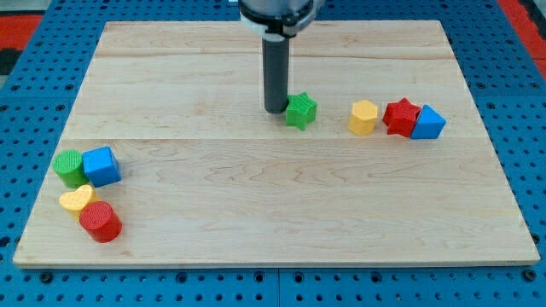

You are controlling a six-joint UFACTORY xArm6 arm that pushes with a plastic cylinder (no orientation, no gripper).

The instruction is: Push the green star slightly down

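Note:
The green star point(300, 111) lies on the wooden board point(273, 196), a little above its middle. My tip point(275, 111) stands just to the star's left, touching or nearly touching its left edge. The dark rod rises from there to the arm's head at the view's top.
To the star's right lie a yellow hexagon block point(363, 117), a red star point(400, 116) and a blue block point(428, 123), the last two touching. At the board's left lie a green cylinder point(68, 166), a blue cube point(101, 165), a yellow heart point(76, 199) and a red cylinder point(101, 222).

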